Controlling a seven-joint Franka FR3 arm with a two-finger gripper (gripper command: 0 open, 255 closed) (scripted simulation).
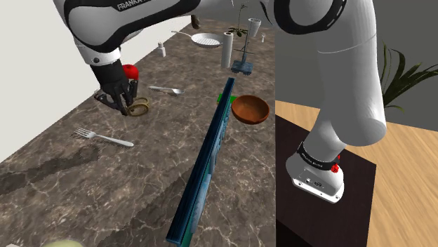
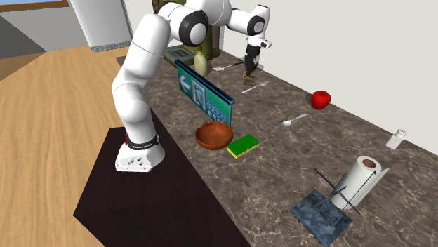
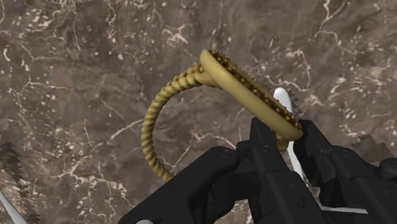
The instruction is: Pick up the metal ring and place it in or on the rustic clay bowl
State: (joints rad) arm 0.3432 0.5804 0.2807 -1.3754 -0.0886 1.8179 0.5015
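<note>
The gripper (image 3: 285, 133) is pinching the gold ring (image 3: 235, 81) by one thin edge, fingers nearly shut; it may be slipping out before the bowl (image 1: 250, 112).

Both exterior views are bright, with even, diffuse light. A soft shadow smear sits on the marble counter (image 1: 49, 179) at 8 o'clock in the shoulder view. Wrist view is dimmer, with a faint sheen on the black gripper (image 3: 286, 132) and the ring (image 3: 236, 86).

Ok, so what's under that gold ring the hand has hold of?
Dark marbled countertop shows through the ring. A white tip pokes out beside it; the hand covers the rest.
</note>
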